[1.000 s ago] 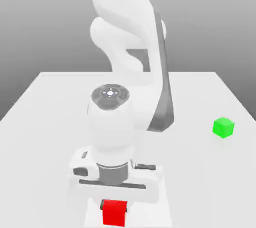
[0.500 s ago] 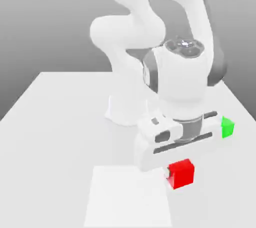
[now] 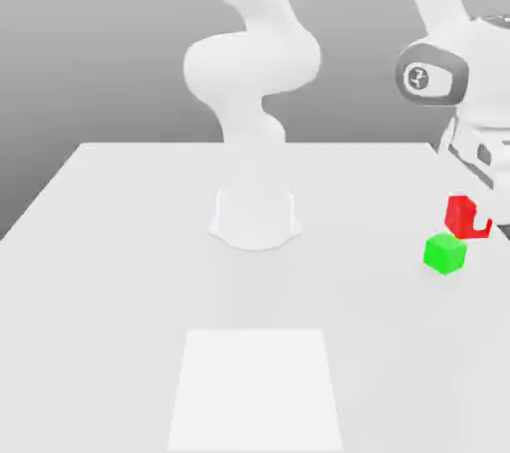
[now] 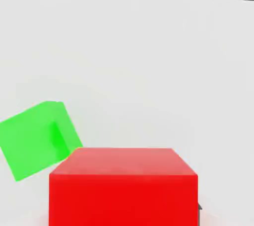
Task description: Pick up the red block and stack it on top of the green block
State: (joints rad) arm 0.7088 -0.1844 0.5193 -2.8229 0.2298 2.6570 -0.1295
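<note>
At the exterior view's right, the green block [image 3: 444, 254] rests on the table [image 3: 120, 242], with the red block [image 3: 461, 214] clamped in the gripper [image 3: 468, 217] just above and slightly right of it. If released so offset, the red block could tip off the edge. That sideways offset is shown more plainly in the hand view, between green block [image 4: 34, 140] and red block [image 4: 123, 185].

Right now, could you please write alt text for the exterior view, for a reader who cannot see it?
A white robot arm holds the red block in its shut pincer, in the air just above the green block, near the exterior view's right edge of a white table. A paler square patch marks the table's near side.
</note>
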